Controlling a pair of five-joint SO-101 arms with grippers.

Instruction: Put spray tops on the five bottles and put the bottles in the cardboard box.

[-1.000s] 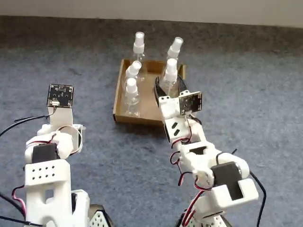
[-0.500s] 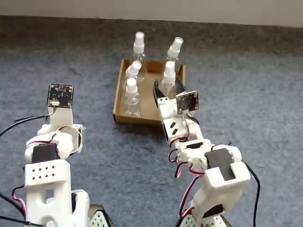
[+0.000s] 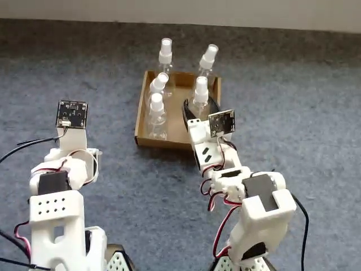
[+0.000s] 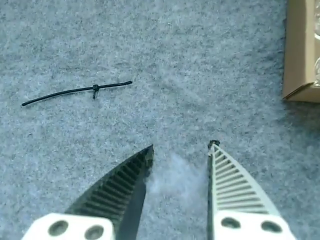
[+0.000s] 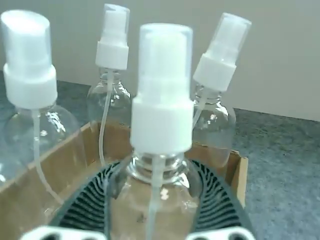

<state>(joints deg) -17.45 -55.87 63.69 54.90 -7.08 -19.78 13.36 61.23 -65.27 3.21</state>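
Bottles number five, each wearing a white spray top, and one of them is in the grip of the right pincer. That pincer is clamped on the held bottle, its dark curved fingers wrapping the clear body from both sides below the neck, with the spray top rising upright above them. The held bottle is inside the cardboard box, on the box's right side; whether its base rests on the box floor cannot be told

Just left of the right pincer, two more stand in the same box: the nearer boxed bottle and, touching or almost touching it, the farther boxed bottle. Beyond the right pincer, along the box's far wall, the far left bottle and the far right bottle stand inside the box, the second with its top leaning a little

The left pincer hangs low over the bare worktop with its jaws apart and nothing between them. A corner of the box lies ahead of it and off to its right, and a black cable tie lies ahead to its left, well apart from the fingertips
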